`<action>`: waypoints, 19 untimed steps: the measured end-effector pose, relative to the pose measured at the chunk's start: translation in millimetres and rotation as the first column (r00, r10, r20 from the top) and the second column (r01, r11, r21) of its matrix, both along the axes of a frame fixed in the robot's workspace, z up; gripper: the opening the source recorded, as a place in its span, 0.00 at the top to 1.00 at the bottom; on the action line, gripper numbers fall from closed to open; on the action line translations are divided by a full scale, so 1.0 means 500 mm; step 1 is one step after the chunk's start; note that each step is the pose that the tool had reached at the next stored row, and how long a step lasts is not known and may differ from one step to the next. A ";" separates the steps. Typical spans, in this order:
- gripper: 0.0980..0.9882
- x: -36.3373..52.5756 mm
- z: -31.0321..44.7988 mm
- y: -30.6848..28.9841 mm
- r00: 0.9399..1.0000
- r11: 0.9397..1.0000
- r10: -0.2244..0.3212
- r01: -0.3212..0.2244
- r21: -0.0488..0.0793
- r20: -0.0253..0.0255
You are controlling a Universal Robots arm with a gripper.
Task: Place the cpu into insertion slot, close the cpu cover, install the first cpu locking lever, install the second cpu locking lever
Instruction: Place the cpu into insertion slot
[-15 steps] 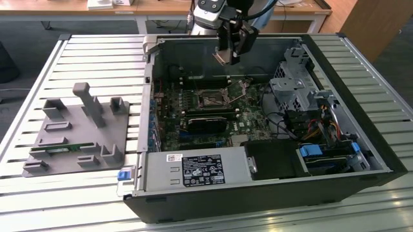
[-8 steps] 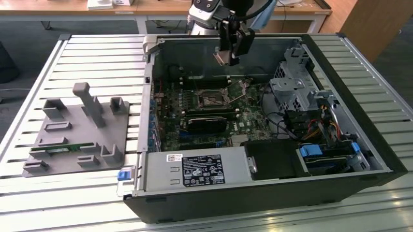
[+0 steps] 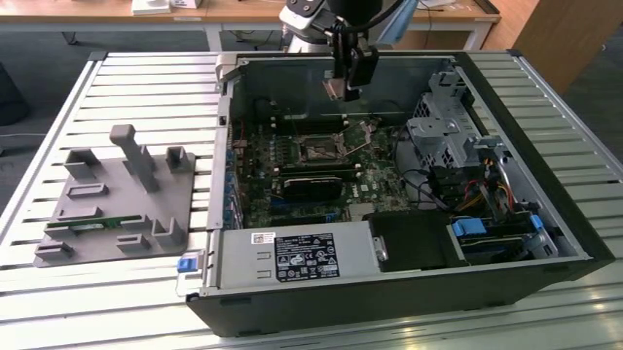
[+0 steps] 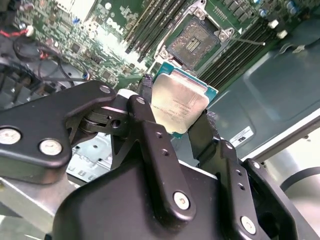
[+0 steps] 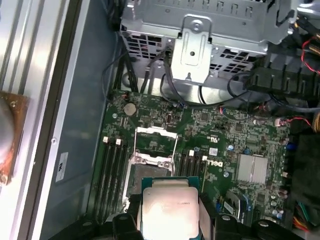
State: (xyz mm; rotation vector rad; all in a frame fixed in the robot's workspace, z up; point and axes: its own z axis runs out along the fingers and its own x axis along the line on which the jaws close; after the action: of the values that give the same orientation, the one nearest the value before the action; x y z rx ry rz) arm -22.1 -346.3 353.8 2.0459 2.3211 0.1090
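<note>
The gripper (image 3: pixel 346 86) hangs over the open computer case (image 3: pixel 389 299), above the green motherboard (image 3: pixel 253 197). Its 2 black fingers (image 4: pixel 146 95) are set wide around the cpu (image 4: pixel 179 102), pinching it at 2 opposite edges with the pale metal face toward the second wrist camera. The chip is in the air, clear of the board.

In the first wrist view the insertion slot (image 5: pixel 147 170) lies just past the held chip's edge. The cpu cover (image 5: pixel 156 131) stands open beyond the slot, tilted up, and green board shows through its square window. In the second wrist view the socket's dark pin field is bare. Long memory slots (image 5: pixel 112 170) run along both sides of the socket.

In the exterior view a grey fixture block (image 3: pixel 117 197) sits on the slatted table (image 3: pixel 58 95), to the exterior view's left of the case and well apart from the arm.
</note>
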 end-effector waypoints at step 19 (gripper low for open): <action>0.51 -0.001 -0.030 0.001 0.996 0.996 -0.084 0.084 -0.008 0.001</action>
State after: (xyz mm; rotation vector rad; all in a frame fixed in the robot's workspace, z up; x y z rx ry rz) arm -22.5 -345.7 338.7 2.1358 2.2267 0.0965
